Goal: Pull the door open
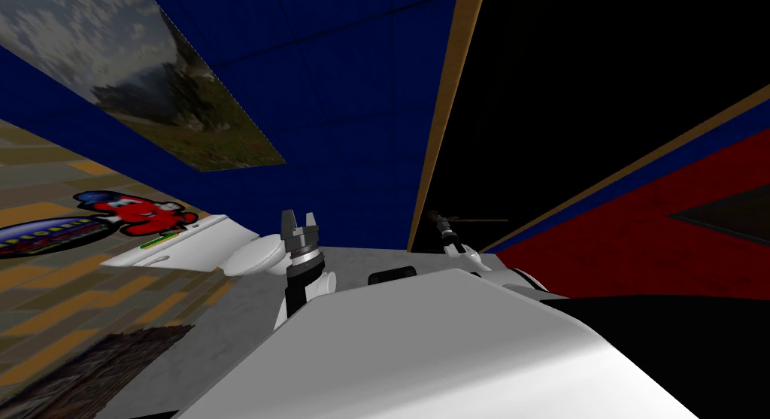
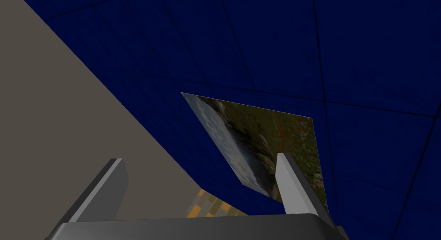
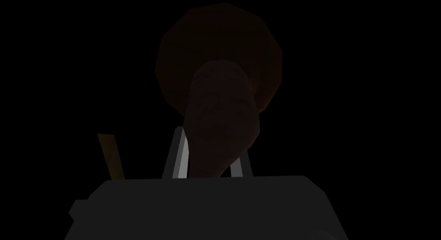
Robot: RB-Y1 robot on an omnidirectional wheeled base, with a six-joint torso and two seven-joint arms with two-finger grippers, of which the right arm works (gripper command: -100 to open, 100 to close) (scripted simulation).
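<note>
Two end effectors are seen just below the middle of the head view. The right end effector [image 1: 440,220] is placed a little right of centre, just past the tan door frame [image 1: 444,113], against a black area [image 1: 571,98]. In the right wrist view the door handle [image 3: 219,104], a dark reddish-brown lever on a round plate, is caught between the two fingers [image 3: 180,157]. These are pressed against its sides close to the dark gripper body. The lever runs on past the fingertips to the plate in the upper middle of the frame. The left end effector [image 1: 299,225] is held upright left of centre, beside a white toilet [image 1: 252,256]. Its fingers [image 2: 286,181] are spread apart and pointed at a blue wall [image 2: 258,43], on which a landscape picture [image 2: 258,138] is hung.
</note>
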